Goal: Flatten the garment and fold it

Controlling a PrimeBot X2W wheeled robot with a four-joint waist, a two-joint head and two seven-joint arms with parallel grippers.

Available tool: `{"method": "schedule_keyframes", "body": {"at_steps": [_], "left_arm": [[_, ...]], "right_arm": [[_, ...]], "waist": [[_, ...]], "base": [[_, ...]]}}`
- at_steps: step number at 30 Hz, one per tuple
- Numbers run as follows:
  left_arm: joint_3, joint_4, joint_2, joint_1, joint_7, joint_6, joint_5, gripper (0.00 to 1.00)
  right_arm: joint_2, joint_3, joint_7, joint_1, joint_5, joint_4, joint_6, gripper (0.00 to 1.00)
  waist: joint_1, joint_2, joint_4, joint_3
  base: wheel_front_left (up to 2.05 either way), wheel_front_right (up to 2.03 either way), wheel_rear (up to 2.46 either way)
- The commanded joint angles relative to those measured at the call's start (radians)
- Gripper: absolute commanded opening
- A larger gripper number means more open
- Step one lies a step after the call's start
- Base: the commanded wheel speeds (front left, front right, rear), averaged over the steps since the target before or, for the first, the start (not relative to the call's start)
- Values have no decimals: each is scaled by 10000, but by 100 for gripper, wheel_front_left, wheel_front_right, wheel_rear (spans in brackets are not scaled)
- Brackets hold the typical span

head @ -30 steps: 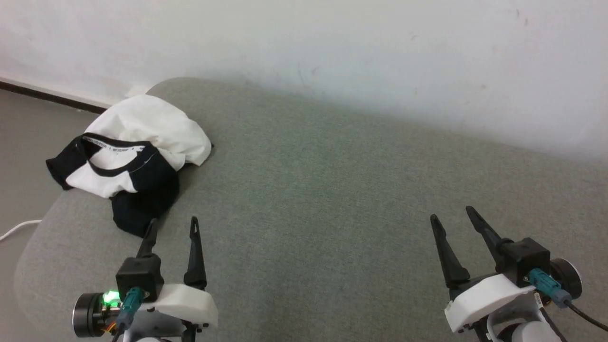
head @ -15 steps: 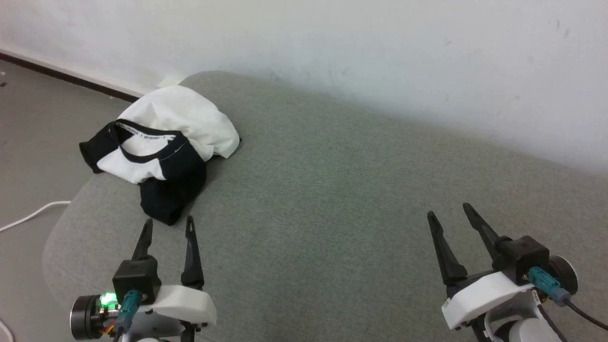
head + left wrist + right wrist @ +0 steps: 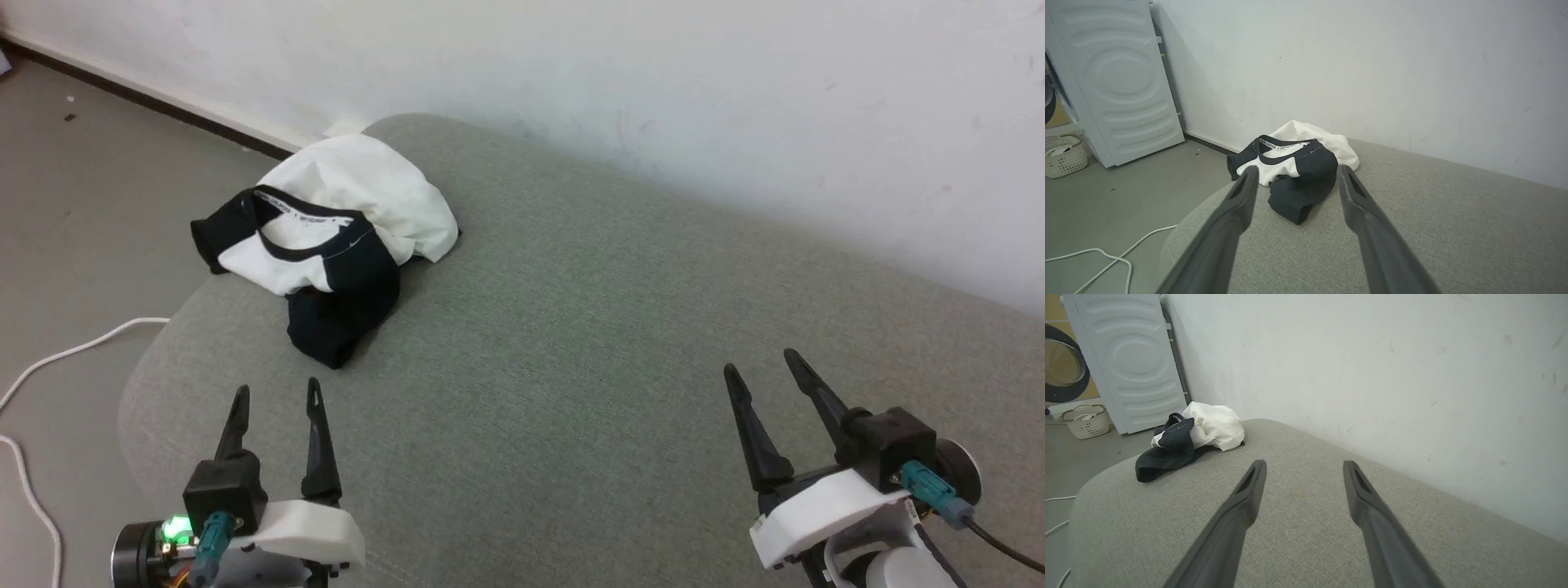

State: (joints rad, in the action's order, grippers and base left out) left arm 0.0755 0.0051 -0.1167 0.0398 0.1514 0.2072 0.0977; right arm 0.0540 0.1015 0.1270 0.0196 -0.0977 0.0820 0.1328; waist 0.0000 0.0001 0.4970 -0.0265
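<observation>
Head view looks forward-down from above the grey surface (image 3: 612, 343); both wrist views sit low, facing the wall (image 3: 1372, 61); all three share the garment (image 3: 359, 184).

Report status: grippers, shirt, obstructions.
Left gripper and right gripper open, empty, over the cushion. Shirt crumpled at cushion's far-left corner, untouched, ahead of left gripper. White cable on floor, left of cushion, out of the path.

Crumpled blk/wht garment (image 3: 343, 220), cushion's far-left corner

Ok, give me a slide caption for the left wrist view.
Open left gripper faces crumpled garment on grey cushion.
</observation>
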Motion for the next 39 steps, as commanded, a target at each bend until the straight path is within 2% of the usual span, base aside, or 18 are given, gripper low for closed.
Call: {"method": "schedule_keyframes", "body": {"at_steps": [1,22,30,34,39], "left_arm": [[49,-66,-75,132,98,134,69,100],[-53,-563,-496,588,232,967,356,100],[-391,-785,-720,878,327,1368,630,100],[-642,-866,-786,888,407,1538,869,100],[-823,-682,-821,118,116,1336,1369,100]], "right_arm": [[-27,40,111,157,-69,43,-16,100],[-34,329,431,162,-293,230,-19,100],[-37,467,467,182,-328,216,-20,100],[-38,515,363,293,-233,105,-21,100],[-38,456,25,502,98,-274,-21,100]], "waist": [[0,-1,119,-16],[0,-1,1086,-186],[0,-1,1519,-127],[0,-1,1482,155],[0,-1,949,1031]], "base": [[0,0,0],[0,0,0],[0,0,0],[0,0,0],[0,0,0]]}}
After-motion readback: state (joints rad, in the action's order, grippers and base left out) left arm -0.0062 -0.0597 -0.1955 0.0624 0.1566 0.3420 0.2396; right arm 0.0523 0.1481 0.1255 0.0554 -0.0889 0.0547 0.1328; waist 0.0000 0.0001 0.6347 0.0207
